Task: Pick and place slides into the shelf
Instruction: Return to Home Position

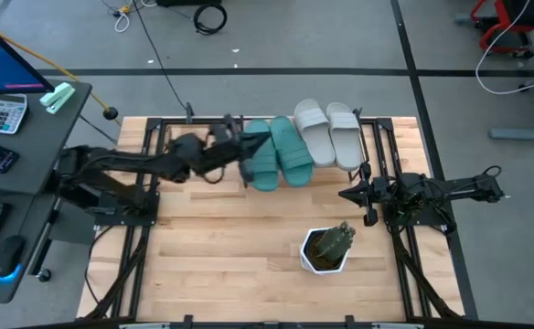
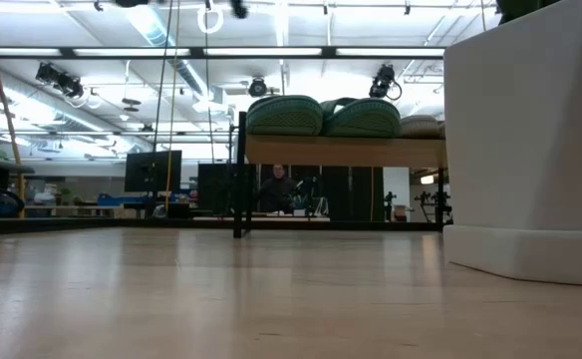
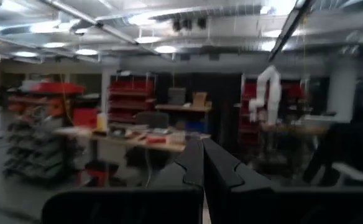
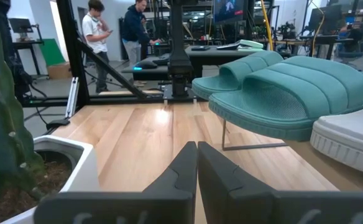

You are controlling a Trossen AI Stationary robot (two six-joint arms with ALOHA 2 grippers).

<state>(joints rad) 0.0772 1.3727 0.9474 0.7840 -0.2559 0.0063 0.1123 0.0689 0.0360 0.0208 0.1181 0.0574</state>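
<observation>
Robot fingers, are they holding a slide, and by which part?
Nothing is held. The left gripper and right gripper are both shut and empty. The teal slides and grey slides lie on the shelf.

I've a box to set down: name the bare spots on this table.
Free: tabletop between the left arm and the plant pot. Crowded: the shelf, filled by four slides, left claw at the green pair; right claw by the pot.

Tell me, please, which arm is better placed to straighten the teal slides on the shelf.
Left: the left gripper is beside the teal slides on the shelf; the right gripper sits farther off, by the plant pot.
</observation>
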